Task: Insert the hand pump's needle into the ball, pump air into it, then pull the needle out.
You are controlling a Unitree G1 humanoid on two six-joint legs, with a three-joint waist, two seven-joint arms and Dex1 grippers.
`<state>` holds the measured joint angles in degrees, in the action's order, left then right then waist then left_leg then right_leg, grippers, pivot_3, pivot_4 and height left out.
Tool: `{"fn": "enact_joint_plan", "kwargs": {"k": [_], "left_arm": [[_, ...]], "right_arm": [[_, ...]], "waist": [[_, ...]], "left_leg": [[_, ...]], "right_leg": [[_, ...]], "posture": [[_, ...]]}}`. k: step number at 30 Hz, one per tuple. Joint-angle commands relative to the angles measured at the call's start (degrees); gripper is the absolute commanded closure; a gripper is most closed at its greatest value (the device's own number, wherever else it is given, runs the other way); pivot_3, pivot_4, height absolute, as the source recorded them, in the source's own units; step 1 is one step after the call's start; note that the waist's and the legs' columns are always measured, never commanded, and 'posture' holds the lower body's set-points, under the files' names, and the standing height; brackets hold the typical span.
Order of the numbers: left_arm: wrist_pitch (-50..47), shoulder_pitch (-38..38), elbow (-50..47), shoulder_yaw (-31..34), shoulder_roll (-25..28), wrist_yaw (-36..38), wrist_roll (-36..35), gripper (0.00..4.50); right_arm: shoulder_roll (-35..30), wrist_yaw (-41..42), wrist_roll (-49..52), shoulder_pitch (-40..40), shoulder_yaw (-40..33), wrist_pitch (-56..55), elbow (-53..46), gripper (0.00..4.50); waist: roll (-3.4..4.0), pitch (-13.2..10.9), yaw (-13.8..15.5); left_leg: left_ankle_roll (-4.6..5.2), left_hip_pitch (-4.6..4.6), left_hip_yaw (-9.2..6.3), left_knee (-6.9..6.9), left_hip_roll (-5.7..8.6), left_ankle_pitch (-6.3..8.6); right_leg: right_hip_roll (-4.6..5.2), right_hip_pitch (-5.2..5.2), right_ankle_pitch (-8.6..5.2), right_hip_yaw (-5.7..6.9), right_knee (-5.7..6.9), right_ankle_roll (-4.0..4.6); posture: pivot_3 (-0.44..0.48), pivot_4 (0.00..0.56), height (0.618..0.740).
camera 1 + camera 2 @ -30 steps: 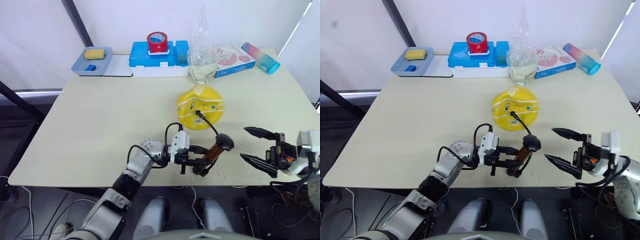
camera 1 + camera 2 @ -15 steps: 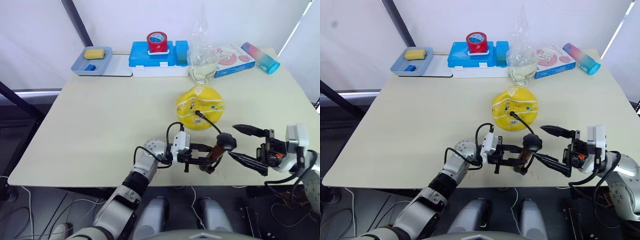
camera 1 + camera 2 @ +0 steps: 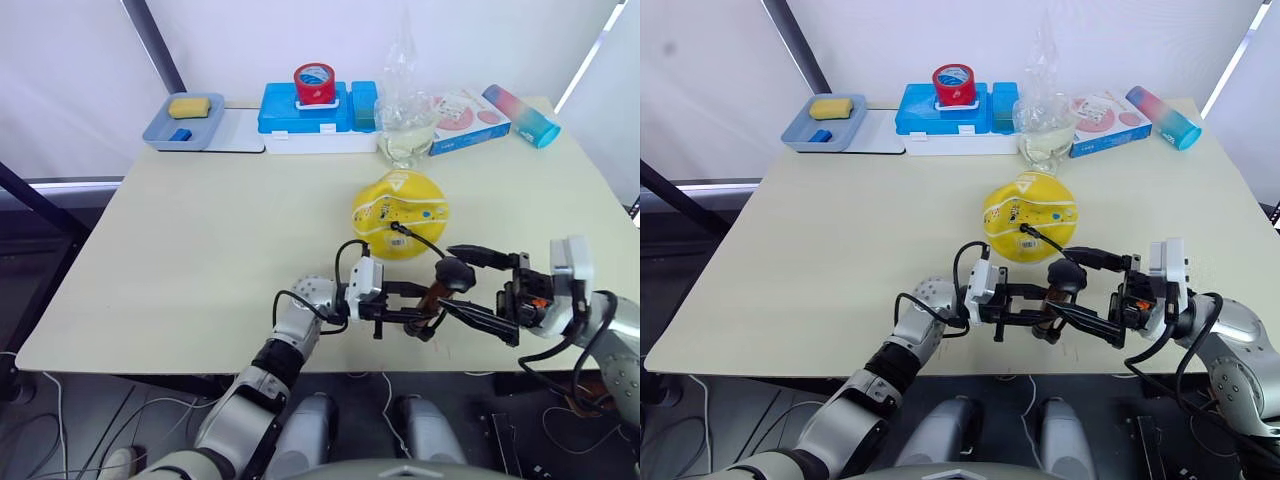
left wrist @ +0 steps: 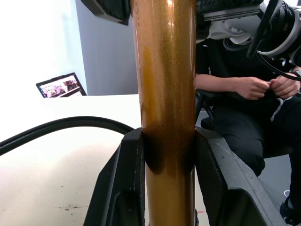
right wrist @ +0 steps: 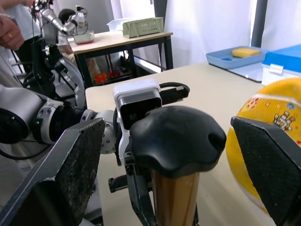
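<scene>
My left gripper [image 3: 418,307] holds the hand pump [image 3: 436,292] upright near the front edge of the worktop [image 3: 200,250], its jaws clamped on the copper-orange tube [image 4: 164,94], one on each side. The pump's black T-handle [image 5: 176,136] sits at the top of the tube. My right gripper [image 3: 468,285] stands on the far side of the pump from my left gripper, jaws spread wide, one finger to either side of the T-handle and neither touching it; one finger [image 5: 61,174] lies toward the front edge, the other [image 5: 273,165] toward the ball. The ball [image 3: 400,213], yellow with white seam lines and small printed pictures, rests on the worktop just behind the pump. The thin black hose [image 3: 425,243] runs from the pump up to the ball's near face, where its black fitting [image 3: 396,226] meets the rubber; the needle itself is too small to tell.
</scene>
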<state>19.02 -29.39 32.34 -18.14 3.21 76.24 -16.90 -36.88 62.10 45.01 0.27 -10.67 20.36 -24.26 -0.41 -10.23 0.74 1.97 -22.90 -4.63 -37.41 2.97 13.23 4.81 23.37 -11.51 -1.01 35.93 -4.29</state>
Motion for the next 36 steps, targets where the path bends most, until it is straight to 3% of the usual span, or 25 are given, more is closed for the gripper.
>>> {"fn": "enact_joint_plan", "kwargs": {"k": [1,13,16,19,20,32,34,36], "left_arm": [[0.8,-1.3,-0.4,1.0,-0.9,-0.1,-0.1,3.5],[1.6,-2.3,1.5,1.9,-2.0,-0.8,0.6,3.5],[1.6,-2.1,1.7,1.9,-2.0,-0.6,0.7,3.5],[1.8,-2.0,2.0,1.9,-2.1,-0.3,0.9,3.5],[1.8,-2.0,2.1,1.9,-2.1,-0.2,1.0,3.5],[-3.1,-1.7,1.1,1.9,-0.7,1.8,0.4,3.5],[-4.2,-1.7,0.7,2.1,-0.3,1.9,0.2,2.48],[-5.4,-1.7,0.1,2.3,0.0,2.1,0.0,1.74]], "right_arm": [[-0.3,-0.5,2.0,-1.4,-0.1,1.1,-2.4,0.0],[-0.2,-0.1,3.5,-2.6,0.2,3.4,-1.8,0.0],[0.2,-0.5,3.4,-3.0,0.7,3.5,-1.8,0.86],[0.6,-0.8,3.3,-3.3,1.0,3.4,-1.6,2.34],[0.7,-0.9,3.2,-3.4,1.1,3.4,-1.6,2.55],[0.2,-0.4,0.1,-3.3,1.2,2.0,-1.0,2.55],[0.4,-0.7,0.0,-3.3,1.0,2.3,-1.0,2.55],[0.4,-0.8,0.1,-3.3,0.9,2.6,-0.9,2.55]], "waist": [[0.0,0.0,0.0],[0.0,0.0,0.0],[0.0,0.0,0.0],[-0.01,0.0,0.0],[-0.01,0.0,0.0],[-0.01,0.0,0.0],[-0.01,0.0,-0.1],[-0.01,0.0,-0.1]], "left_leg": [[0.0,0.0,0.0,0.0,0.0,0.0],[0.0,0.0,-0.02,0.0,-0.01,0.0],[0.0,0.0,-0.03,0.0,-0.02,0.0],[0.0,0.0,-0.01,-0.01,-0.02,0.0],[0.0,0.0,-0.03,-0.01,-0.02,0.0],[0.0,-0.01,-0.03,0.0,-0.02,0.0],[0.0,-0.01,-0.04,0.0,-0.02,0.0],[0.0,-0.01,-0.04,0.0,-0.02,0.0]], "right_leg": [[0.0,0.0,0.0,0.0,0.0,0.0],[-0.03,0.0,0.0,0.02,0.0,-0.01],[-0.04,0.0,0.0,0.03,0.0,-0.01],[-0.04,0.0,0.0,0.02,0.0,-0.01],[-0.05,0.0,0.0,0.03,0.0,-0.01],[-0.05,0.0,0.0,0.03,0.0,-0.01],[-0.05,0.0,0.0,0.03,0.0,-0.01],[-0.06,0.0,0.0,0.03,0.0,-0.01]], "posture": [[0.0,0.15,0.739],[0.0,0.15,0.739],[0.0,0.15,0.739],[0.0,0.15,0.739],[0.0,0.15,0.739],[0.0,0.15,0.739],[0.0,0.15,0.739],[0.0,0.15,0.739]]}}
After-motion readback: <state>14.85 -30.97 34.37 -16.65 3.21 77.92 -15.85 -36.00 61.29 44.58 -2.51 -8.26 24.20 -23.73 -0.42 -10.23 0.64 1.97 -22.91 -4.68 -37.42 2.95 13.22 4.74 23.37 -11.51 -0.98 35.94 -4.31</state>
